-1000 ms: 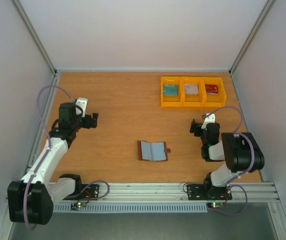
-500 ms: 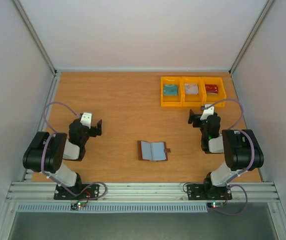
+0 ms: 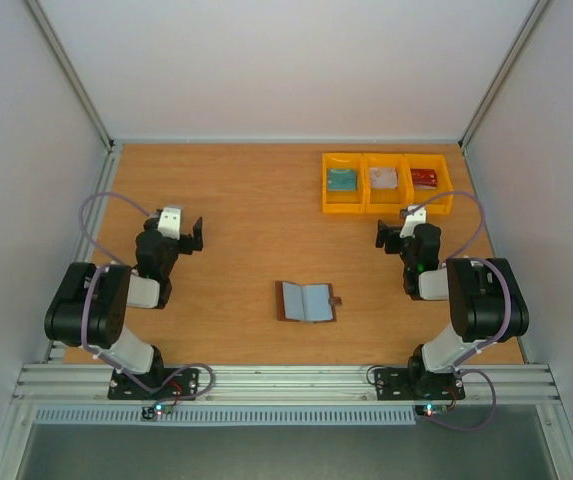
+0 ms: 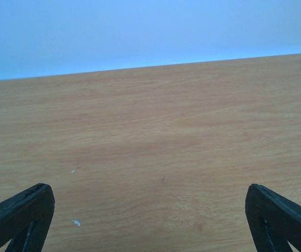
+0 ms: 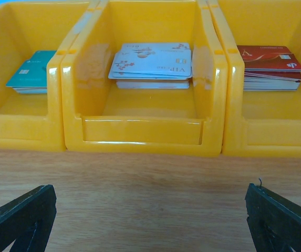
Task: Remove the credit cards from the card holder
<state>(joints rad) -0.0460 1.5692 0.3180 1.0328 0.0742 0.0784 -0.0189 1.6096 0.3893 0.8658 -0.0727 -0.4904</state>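
Note:
The brown card holder [image 3: 307, 301] lies open on the table, blue-grey lining up and snap tab at its right. I cannot make out any card in its pockets. Credit cards lie in three yellow bins: teal [image 5: 32, 71], whitish-grey [image 5: 153, 60] and red [image 5: 268, 62]; they also show in the top view [image 3: 383, 178]. My right gripper [image 5: 150, 226] is open and empty, low over the table just in front of the bins, also in the top view [image 3: 394, 235]. My left gripper [image 4: 150, 220] is open and empty over bare wood at the left [image 3: 190, 233].
The yellow bins [image 3: 386, 205] stand in a row at the back right. Grey walls enclose the table on three sides. Both arms are folded back near their bases, one on each side of the holder. A metal rail runs along the near edge.
The left arm has folded back from its stretched pose, and its gripper now sits a little lower. The right gripper has moved slightly towards the bins. The holder has not moved.

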